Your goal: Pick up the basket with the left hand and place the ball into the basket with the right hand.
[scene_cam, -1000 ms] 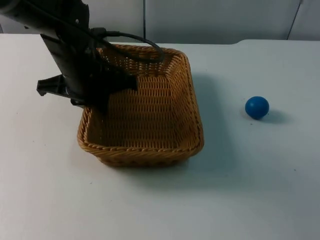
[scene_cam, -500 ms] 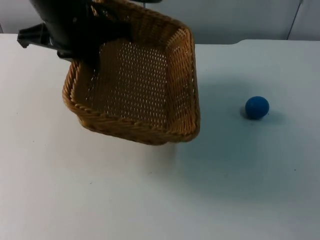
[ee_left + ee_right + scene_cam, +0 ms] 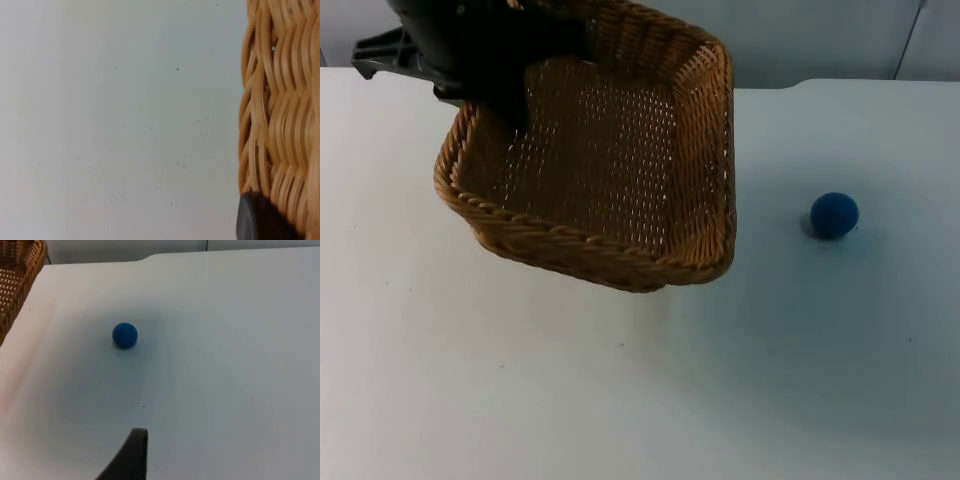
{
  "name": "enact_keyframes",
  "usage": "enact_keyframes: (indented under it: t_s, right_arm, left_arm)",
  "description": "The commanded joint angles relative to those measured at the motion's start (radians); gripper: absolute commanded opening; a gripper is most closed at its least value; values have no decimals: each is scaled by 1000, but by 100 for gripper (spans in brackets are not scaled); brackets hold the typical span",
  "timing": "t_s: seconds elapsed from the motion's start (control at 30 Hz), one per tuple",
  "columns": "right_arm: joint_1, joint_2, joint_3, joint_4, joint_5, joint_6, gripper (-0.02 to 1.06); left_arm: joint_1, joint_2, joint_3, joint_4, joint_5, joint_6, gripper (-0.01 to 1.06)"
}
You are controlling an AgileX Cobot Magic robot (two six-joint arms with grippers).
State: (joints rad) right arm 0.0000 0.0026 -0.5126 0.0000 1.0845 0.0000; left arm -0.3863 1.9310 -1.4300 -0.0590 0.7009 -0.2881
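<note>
One basket (image 3: 610, 170) hangs tilted above the counter (image 3: 620, 400), the left claw (image 3: 505, 95) clamped on its far-left rim to present the opening. Right claw (image 3: 135, 460) waits, grip unclear, near the blue ball (image 3: 834, 214) resting well right.

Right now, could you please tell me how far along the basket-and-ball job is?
Done: the left claw has the tan woven wicker basket by its rim, lifted and tilted above the white table top. In hand: holding it aloft. Left: the small blue ball lies on the table beside the basket, untouched; the right claw, facing it, must pick it and drop it in.
</note>
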Motion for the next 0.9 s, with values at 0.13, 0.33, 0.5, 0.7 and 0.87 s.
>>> enact_keyframes:
  t_s: [0.13, 0.33, 0.5, 0.7, 0.87]
  right_arm:
    - [0, 6, -24, 0, -37, 26, 105]
    - [0, 251, -135, -30, -99, 28, 105]
    - [0, 530, -268, -21, -260, 27, 104]
    - [0, 817, -417, -19, -365, 22, 104]
    - [36, 1038, -520, -15, -423, -20, 104]
  left_arm:
    - [-5, -26, 1, -32, -18, 15, 0]
    - [-5, -26, 1, -36, -26, 20, 0]
    - [-5, -26, 1, -38, -29, 19, 0]
    - [-5, -26, 1, -40, -31, 19, 0]
    - [-2, -26, 1, -80, -81, 19, 0]
